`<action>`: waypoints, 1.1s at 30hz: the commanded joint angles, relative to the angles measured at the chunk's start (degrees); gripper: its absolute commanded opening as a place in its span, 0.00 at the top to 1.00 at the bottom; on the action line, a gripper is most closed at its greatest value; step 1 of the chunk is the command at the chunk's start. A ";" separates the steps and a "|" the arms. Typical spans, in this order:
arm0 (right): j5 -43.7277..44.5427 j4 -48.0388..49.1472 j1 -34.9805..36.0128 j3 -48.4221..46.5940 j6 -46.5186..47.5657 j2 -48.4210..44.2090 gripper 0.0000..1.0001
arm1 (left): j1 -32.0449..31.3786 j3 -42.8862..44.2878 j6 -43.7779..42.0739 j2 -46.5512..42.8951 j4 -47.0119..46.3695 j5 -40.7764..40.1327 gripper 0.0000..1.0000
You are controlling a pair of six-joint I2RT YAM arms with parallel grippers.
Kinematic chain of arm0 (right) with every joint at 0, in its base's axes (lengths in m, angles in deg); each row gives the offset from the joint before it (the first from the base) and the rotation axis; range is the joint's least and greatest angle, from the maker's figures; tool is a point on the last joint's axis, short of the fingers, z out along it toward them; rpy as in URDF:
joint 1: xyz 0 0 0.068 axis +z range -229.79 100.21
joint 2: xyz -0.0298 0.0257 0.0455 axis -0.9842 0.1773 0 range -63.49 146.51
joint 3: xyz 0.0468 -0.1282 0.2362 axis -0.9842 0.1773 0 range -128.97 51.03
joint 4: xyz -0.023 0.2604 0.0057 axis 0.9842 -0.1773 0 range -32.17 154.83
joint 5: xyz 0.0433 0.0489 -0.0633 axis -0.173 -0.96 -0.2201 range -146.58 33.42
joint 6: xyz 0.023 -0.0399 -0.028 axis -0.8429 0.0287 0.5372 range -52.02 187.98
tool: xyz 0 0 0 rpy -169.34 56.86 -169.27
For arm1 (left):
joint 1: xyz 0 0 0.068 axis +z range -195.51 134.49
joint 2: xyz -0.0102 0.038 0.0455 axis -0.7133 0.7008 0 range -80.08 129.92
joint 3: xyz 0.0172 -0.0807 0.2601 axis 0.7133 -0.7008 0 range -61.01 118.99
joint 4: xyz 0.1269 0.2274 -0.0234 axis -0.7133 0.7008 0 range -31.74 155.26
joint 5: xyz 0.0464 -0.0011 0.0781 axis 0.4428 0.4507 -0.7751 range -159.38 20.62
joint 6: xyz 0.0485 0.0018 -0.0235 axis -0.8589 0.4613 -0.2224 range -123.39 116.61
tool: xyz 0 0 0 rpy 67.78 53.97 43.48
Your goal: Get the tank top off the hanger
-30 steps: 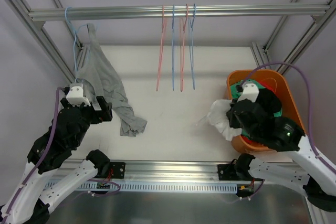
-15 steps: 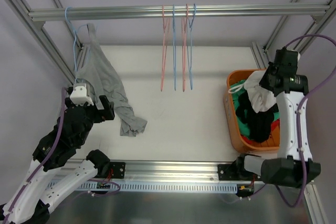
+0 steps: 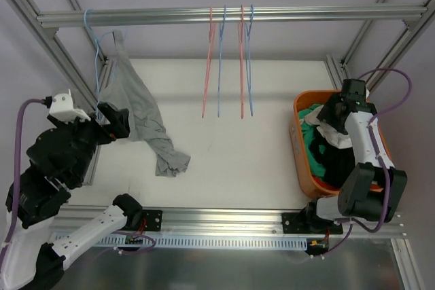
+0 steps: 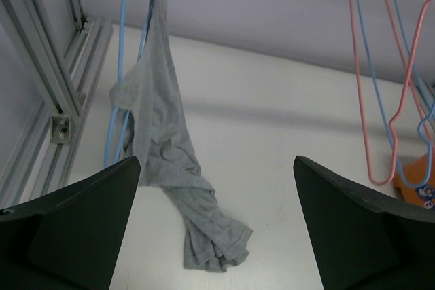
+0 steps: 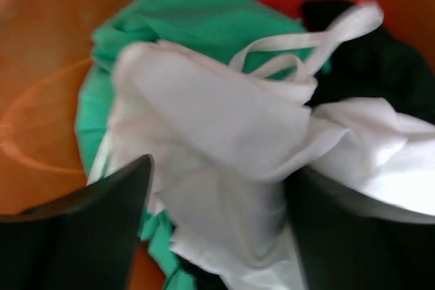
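1. Fingers of the left gripper (image 4: 216,161) stand spread wide and empty, facing the tank top (image 4: 160,134) from nearby.
2. The right gripper (image 5: 217,168), likewise spread, hovers over a white garment (image 5: 204,120) in the orange basket (image 3: 377,140), well apart from the task.
3. The grey tank top hangs twisted from the blue hanger (image 4: 126,32) at the left end of the rail (image 3: 204,16); its hem lies bunched on the table (image 4: 292,134).
4. Hazard: a downward or sideways pull may snag the strap and drag the hanger off the rail, and a pinch on loose folds may slip.

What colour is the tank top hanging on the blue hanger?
The tank top is plain grey, clearest in the left wrist view.
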 commanded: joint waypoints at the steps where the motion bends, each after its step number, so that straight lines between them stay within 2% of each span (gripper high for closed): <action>1: 2.58 -6.09 -0.97 -8.24 1.38 -6.67 0.17 | 0.50 8.06 -1.37 10.54 2.12 -2.44 0.01; 2: 2.76 -7.40 -0.97 -9.91 2.00 -7.47 0.01 | 0.50 13.12 -2.24 12.30 2.47 -2.26 0.01; 6: 5.13 -13.73 -0.97 -15.72 5.07 -13.35 0.00 | 0.59 24.67 -6.11 20.56 3.70 -7.26 0.01; 10: -0.83 -14.18 -0.97 -12.75 4.73 -24.07 0.00 | 2.34 34.50 -13.05 27.15 3.70 -10.87 0.01; 11: -3.28 -14.01 -0.97 -10.65 4.55 -28.35 0.01 | 3.74 35.75 -14.63 29.34 3.70 -8.87 0.01; 12: -11.48 -12.18 -0.97 -9.32 4.55 -30.48 0.01 | 5.93 36.98 -14.99 30.50 3.79 -6.50 0.01; 13: -15.92 -10.77 -0.97 -7.92 4.29 -32.50 0.00 | 11.87 39.17 -15.17 31.64 4.05 -3.69 0.01; 14: -25.27 -7.10 -0.97 -4.60 3.33 -36.18 0.00 | 15.06 40.15 -14.56 34.00 5.19 1.64 0.01; 17: -35.62 -3.04 -0.88 0.42 -1.40 -39.90 0.00 | 27.98 41.21 -12.63 38.22 7.39 9.23 0.01; 18: -40.96 -0.50 -0.79 1.58 -2.64 -41.39 0.01 | 30.88 40.86 -12.01 39.02 7.57 14.39 0.01; 20: -44.95 1.97 -0.62 3.34 -4.67 -42.63 0.01 | 38.70 39.28 -10.25 40.78 7.39 20.99 0.01; 21: -46.97 2.34 -0.44 4.30 -5.03 -43.42 0.00 | 41.17 38.76 -9.38 41.40 6.87 29.04 0.01; 23: -48.73 2.78 -0.26 4.84 -5.38 -44.21 0.00 | 46.35 37.79 -8.58 44.20 6.17 36.72 0.07; 25: -51.46 3.13 -0.17 5.10 -5.29 -44.92 0.01 | 47.87 37.52 -9.10 46.05 5.55 41.75 0.18; 26: -52.34 3.04 -0.09 5.10 -5.21 -45.09 0.01 | 48.22 37.52 -9.28 47.63 5.37 42.30 0.24; 27: -53.57 3.13 0.09 5.19 -5.03 -45.44 0.00 | 48.66 37.43 -9.37 48.17 5.29 42.56 0.37; 33: -53.58 3.31 1.06 5.81 -4.94 -47.11 0.02 | 48.84 36.64 -9.63 49.49 3.44 43.79 0.63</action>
